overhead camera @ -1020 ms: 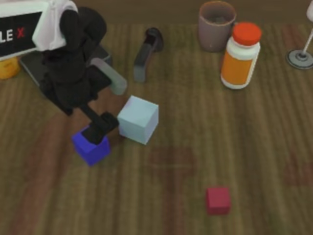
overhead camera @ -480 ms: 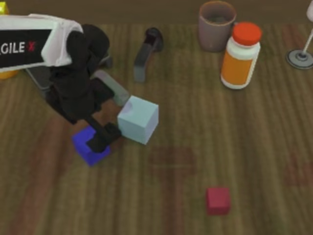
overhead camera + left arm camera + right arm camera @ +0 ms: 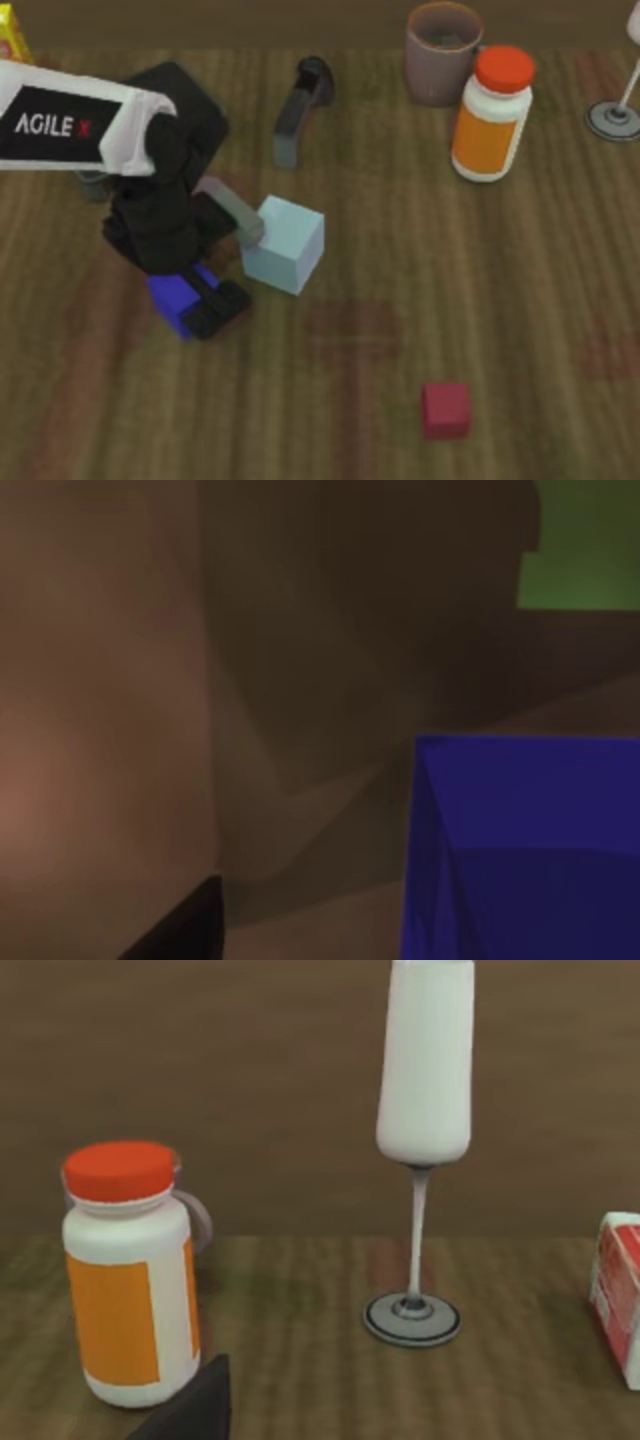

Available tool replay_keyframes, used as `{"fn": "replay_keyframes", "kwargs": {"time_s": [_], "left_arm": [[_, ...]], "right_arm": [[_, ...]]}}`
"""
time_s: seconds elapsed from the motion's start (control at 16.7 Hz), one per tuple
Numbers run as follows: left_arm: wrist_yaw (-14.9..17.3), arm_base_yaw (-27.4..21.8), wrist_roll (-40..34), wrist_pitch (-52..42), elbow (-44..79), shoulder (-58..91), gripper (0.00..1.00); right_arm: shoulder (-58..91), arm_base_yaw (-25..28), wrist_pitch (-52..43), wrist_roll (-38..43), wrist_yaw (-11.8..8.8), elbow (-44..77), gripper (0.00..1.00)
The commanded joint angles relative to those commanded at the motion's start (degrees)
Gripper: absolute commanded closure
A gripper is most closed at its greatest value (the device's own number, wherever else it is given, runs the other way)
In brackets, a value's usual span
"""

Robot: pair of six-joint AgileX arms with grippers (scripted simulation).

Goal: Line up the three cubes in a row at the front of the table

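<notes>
The deep blue cube rests on the table at the left, mostly hidden beneath my left gripper. That gripper is open and low over it, one black fingertip at the cube's front right side. In the left wrist view the blue cube fills one corner close up, with one dark fingertip apart from it. The pale blue-white cube stands just right of the arm. Alone at the front, right of centre, lies the small dark red cube. My right gripper is out of the top view, open.
At the back stand a brown cup, an orange-capped bottle and a wine glass. A dark curved handle-like piece lies behind the pale cube. A red and white carton sits near the glass.
My left arm has swung forward and down, and its gripper now covers more of the blue cube. The cubes have not moved.
</notes>
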Motion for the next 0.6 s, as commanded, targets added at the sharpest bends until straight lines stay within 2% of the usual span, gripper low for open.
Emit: {"fn": "replay_keyframes", "kwargs": {"time_s": [0.12,0.6], "left_arm": [[0.0,0.0,0.0,0.0,0.0,0.0,0.00],[0.0,0.0,0.0,0.0,0.0,0.0,0.60]], "right_arm": [[0.0,0.0,0.0,0.0,0.0,0.0,0.00],[0.0,0.0,0.0,0.0,0.0,0.0,0.00]]}}
